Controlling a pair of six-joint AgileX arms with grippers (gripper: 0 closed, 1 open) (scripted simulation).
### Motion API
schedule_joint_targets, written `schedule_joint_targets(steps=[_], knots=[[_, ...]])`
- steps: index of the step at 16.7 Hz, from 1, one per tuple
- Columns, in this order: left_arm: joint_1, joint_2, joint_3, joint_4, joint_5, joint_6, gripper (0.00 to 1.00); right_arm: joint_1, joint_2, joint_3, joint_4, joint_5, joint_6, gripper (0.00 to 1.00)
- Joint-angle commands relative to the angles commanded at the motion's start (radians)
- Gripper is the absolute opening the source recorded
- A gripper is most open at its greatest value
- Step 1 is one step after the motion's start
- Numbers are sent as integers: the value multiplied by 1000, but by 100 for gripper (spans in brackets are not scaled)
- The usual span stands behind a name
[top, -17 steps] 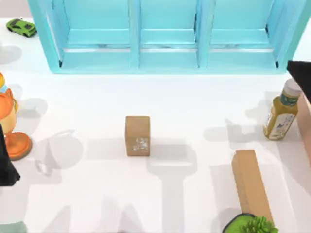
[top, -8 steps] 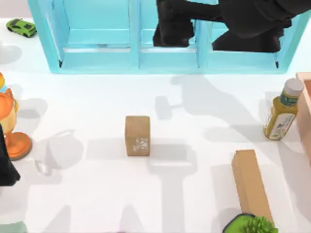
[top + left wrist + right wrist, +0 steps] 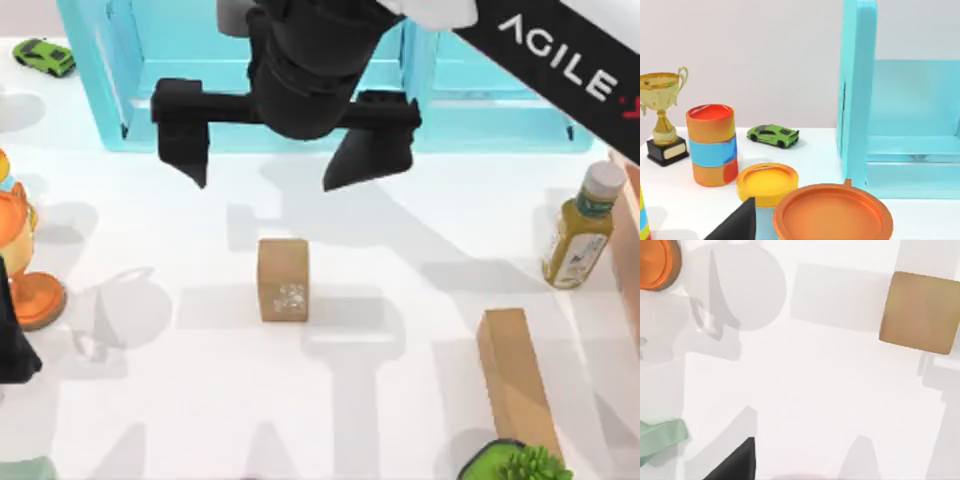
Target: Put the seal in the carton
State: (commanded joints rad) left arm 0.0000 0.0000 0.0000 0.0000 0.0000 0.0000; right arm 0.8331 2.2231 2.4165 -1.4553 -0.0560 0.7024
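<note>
The white worktop [image 3: 400, 420] carries everything, and the seal serves as the landmark. Behind the seal stands the carton [image 3: 340, 110], a wide light-blue box with three open bays. The right arm [image 3: 560, 55], black with white letters reading "AGILE", reaches in across the carton. Its right claw [image 3: 270, 160] hangs above the worktop between the carton and the seal, with its two fingers [image 3: 185, 135] spread wide apart and gripping nothing. The left claw [image 3: 15, 345] is parked far to the left of the seal, at the worktop's edge; whether its fingers are apart or together cannot be told. A long plain tan bar [image 3: 515, 380] lies to the right of the seal and nearer the front edge. A yellow-green bottle [image 3: 580, 230] with a white cap stands farther right; its label is too small to read. The seal [image 3: 283, 279] stands upright near the middle of the worktop, touched by nothing, its whitish speckled mark on the front face. A small green toy car [image 3: 44, 56] sits far behind and left.
</note>
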Motion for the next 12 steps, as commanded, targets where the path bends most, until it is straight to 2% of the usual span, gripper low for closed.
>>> schedule_joint_targets(steps=[6,12], knots=[[0,0,0,0,0,0,100,16,266,253,-143,76,97,100],[0,0,0,0,0,0,100,-2,388,348,-199,130,147,100]])
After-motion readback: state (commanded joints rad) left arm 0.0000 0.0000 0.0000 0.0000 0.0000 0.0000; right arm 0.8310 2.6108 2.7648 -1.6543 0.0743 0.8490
